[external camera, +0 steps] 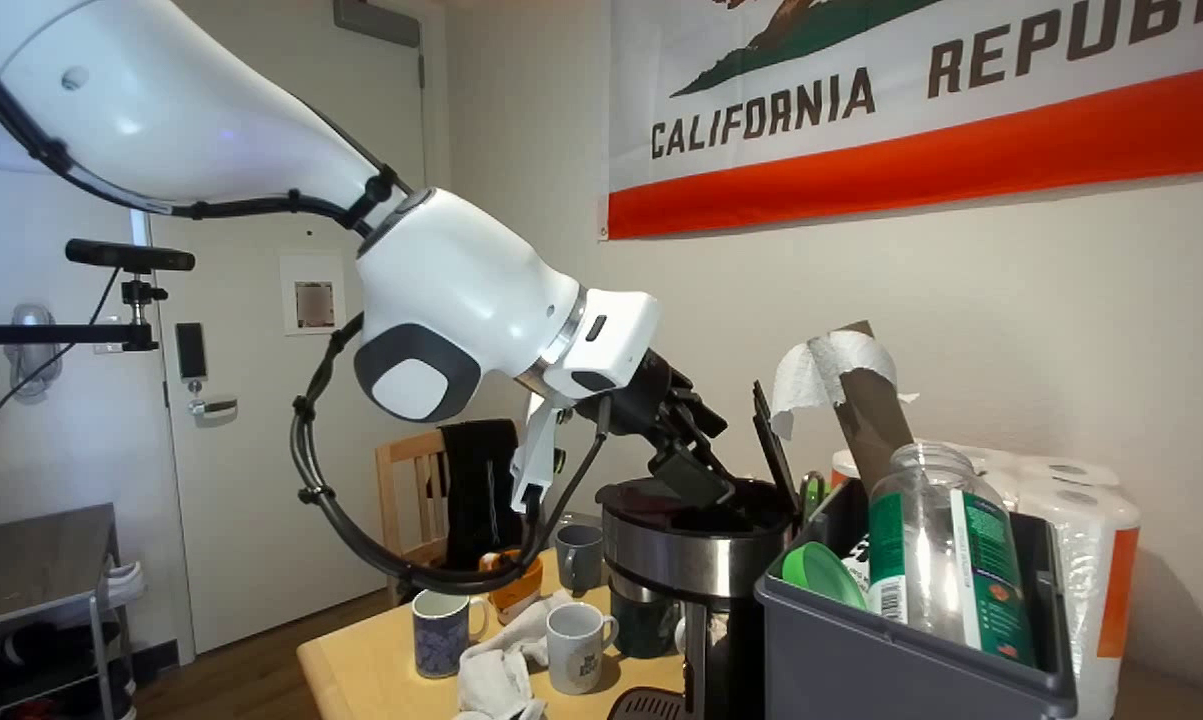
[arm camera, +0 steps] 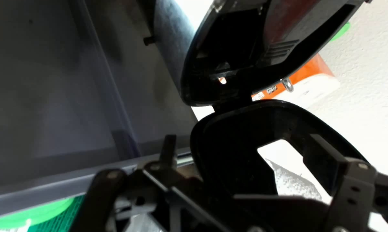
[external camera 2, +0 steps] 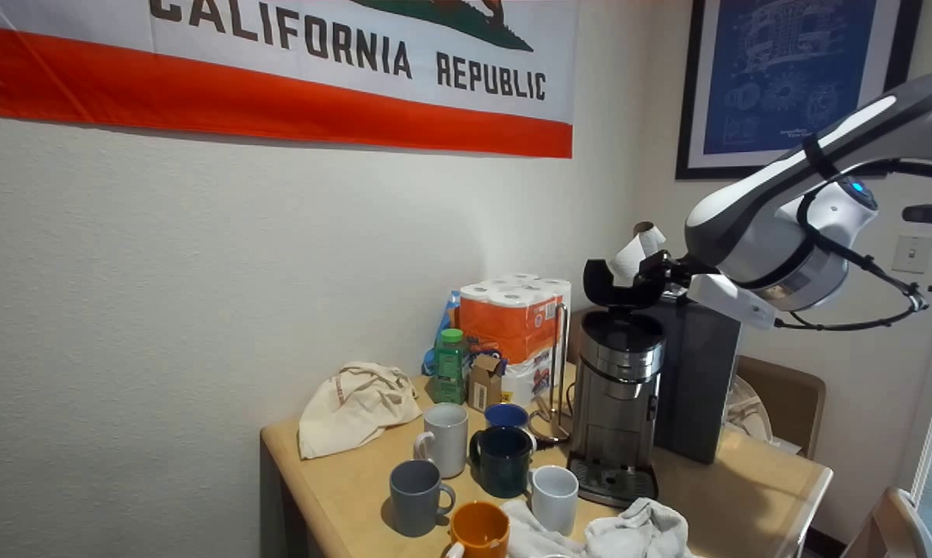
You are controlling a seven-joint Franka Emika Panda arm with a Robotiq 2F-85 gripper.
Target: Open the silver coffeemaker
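The silver coffeemaker (external camera: 701, 560) stands on the table, also seen in an exterior view (external camera 2: 617, 387) and in the wrist view (arm camera: 173, 29). Its black lid (external camera 2: 617, 293) is tipped up, and the dark top opening shows below it. In the wrist view the raised lid (arm camera: 229, 151) hangs by a hinge next to the opening and has a notch cut in it. My gripper (arm camera: 248, 151) is open, with its fingers apart on either side of part of the lid. In both exterior views the gripper (external camera: 716, 455) is at the raised lid (external camera 2: 655, 267). Whether it touches is unclear.
A grey bin (external camera: 911, 650) holding a clear jar (external camera: 936, 560) stands close beside the coffeemaker. Several mugs (external camera 2: 504, 461) and a white cloth (external camera 2: 640, 531) are near its front. Paper rolls (external camera 2: 512, 318) stand behind. A wall with a flag is close by.
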